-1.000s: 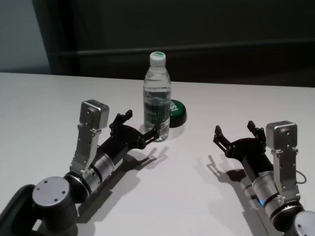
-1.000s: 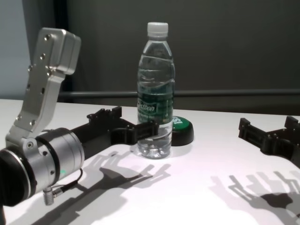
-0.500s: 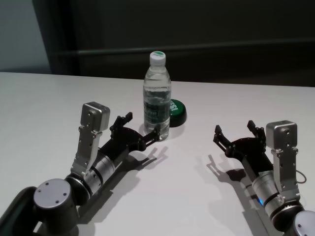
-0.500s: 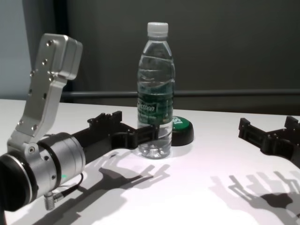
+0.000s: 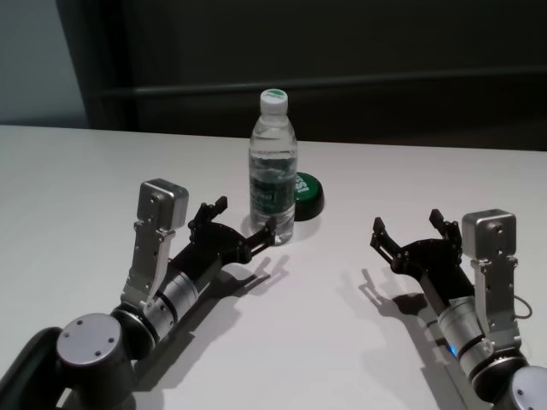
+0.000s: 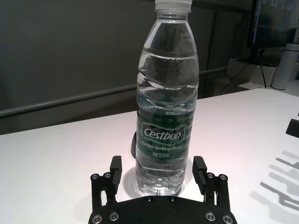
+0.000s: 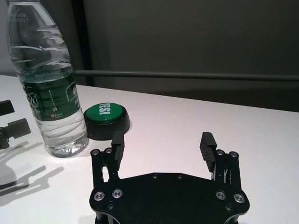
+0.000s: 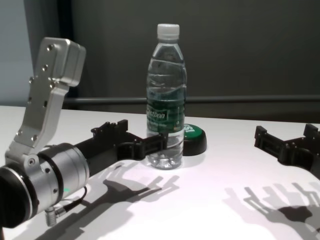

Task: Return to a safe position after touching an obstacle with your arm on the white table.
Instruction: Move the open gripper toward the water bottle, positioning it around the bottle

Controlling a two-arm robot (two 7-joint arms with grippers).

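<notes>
Water bottle point(image 5: 273, 169) standing upright on white table point(image 5: 77, 171), left gripper point(image 5: 243, 227) spread open just beside it, gripping nothing, right gripper point(image 5: 412, 232) idling open, well apart.

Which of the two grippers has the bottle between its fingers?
Neither: the tall clear plastic water bottle stands just beyond the left gripper's open fingers. The right gripper, also open, sits apart on the white table.

"Cestbon", "Net 555ml" on bottle label point(image 6: 163, 140).
</notes>
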